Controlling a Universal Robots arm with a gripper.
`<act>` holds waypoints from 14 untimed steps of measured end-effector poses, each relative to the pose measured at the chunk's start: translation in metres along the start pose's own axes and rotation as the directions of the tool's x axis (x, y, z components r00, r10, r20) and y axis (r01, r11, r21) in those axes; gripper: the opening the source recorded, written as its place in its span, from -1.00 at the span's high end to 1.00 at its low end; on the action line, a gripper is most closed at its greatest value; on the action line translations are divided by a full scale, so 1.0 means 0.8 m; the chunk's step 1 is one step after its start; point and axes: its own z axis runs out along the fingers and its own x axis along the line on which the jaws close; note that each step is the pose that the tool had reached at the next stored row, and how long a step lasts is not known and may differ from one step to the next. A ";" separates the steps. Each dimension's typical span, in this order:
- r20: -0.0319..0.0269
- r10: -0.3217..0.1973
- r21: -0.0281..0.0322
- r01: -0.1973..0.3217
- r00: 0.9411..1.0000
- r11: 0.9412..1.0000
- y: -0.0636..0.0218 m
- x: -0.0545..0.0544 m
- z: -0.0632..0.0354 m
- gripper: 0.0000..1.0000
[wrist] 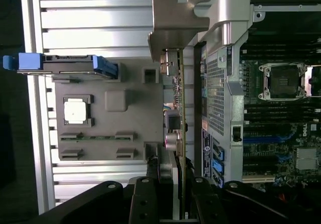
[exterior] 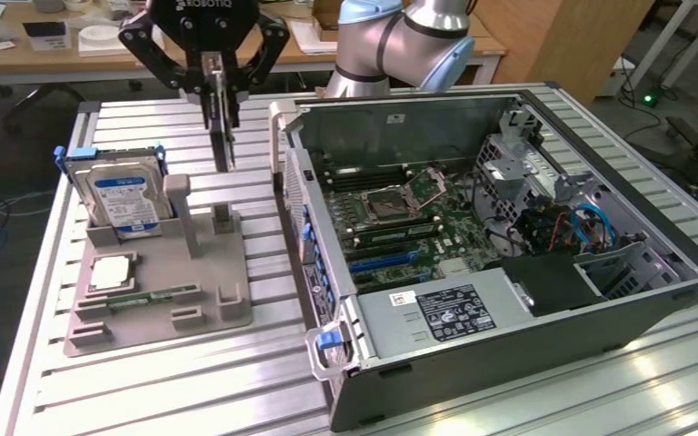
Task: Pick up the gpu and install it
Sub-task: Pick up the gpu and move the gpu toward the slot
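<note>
Here, one pincer [exterior: 215,86] grips one gpu [exterior: 221,127], its two fingers closed narrowly on the card's upper edge. The card hangs upright and edge-down, clear of everything beneath it. In the wrist view the gpu [wrist: 181,108] shows edge-on, with the pincer [wrist: 173,169] clamped at one end and its one silver bracket [wrist: 173,30] at the other.

The card hangs over one grey holder [exterior: 161,313] lying on the slotted metal surface [exterior: 143,391], above the holder's side nearest the case and above one empty upright slot post [exterior: 222,222]. Three other parts sit in that holder:
- One hard drive [exterior: 124,195] with a blue label stands upright in a blue carrier
- One square processor chip [exterior: 112,272] lies flat
- One narrow green memory stick [exterior: 145,297] stands on its long edge in its groove

To the exterior view's right of the holder lies one open computer case [exterior: 640,300]. Inside it are one motherboard [exterior: 416,227], one open processor socket [exterior: 388,204] and one labelled power supply [exterior: 446,309].

The case's near side wall [exterior: 294,177] rises between the hanging card and the motherboard, just beside the card
</note>
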 end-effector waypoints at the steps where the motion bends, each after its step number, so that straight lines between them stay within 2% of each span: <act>1: 0.000 0.000 0.000 0.000 1.000 1.000 0.000 -0.002 0.000 0.44; 14: 0.000 -0.003 0.000 0.003 1.000 1.000 0.001 -0.021 0.001 0.44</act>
